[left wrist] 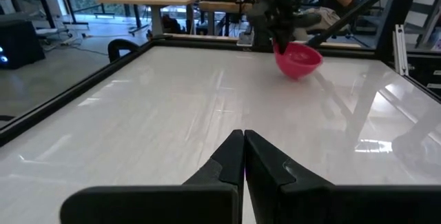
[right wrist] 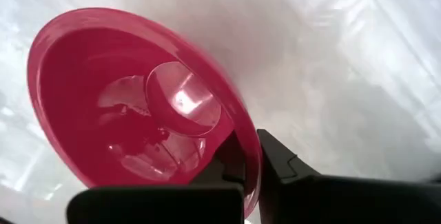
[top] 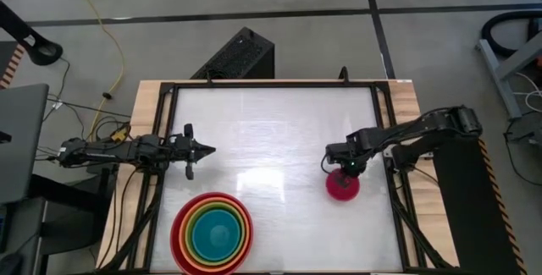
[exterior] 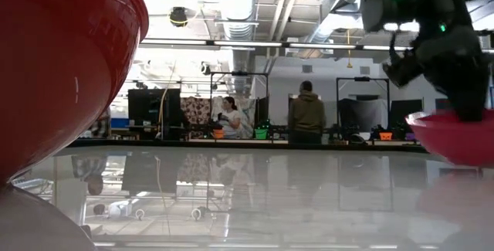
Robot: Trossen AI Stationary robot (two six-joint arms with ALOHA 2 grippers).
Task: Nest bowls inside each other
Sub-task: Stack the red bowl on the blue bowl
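Observation:
The smallest, magenta-pink bowl (top: 342, 186) is at the table's right, with my right gripper (top: 345, 172) shut on its rim. The left wrist view shows this bowl (left wrist: 298, 60) tilted. The big red bowl (top: 180, 239) stands at the near left. Nested inside it are the orange bowl (top: 193, 216), the lime green bowl (top: 232, 215) and the teal bowl (top: 213, 234). My left gripper (top: 208, 149) hangs shut over the table's left side, just beyond that stack, touching nothing. My right gripper pinches the pink bowl's rim (right wrist: 249, 156) on the bowl's far side, one finger (right wrist: 227, 163) inside the bowl and the other (right wrist: 279, 162) outside. The fingers come from above, pointing down. The bowl is tilted; whether its base still touches the table I cannot tell.
A black frame (top: 254, 85) rims the glossy white table top. A wide bare stretch (top: 271, 148) lies between the two arms. People stand in the room (exterior: 306, 116) behind the table, far off.

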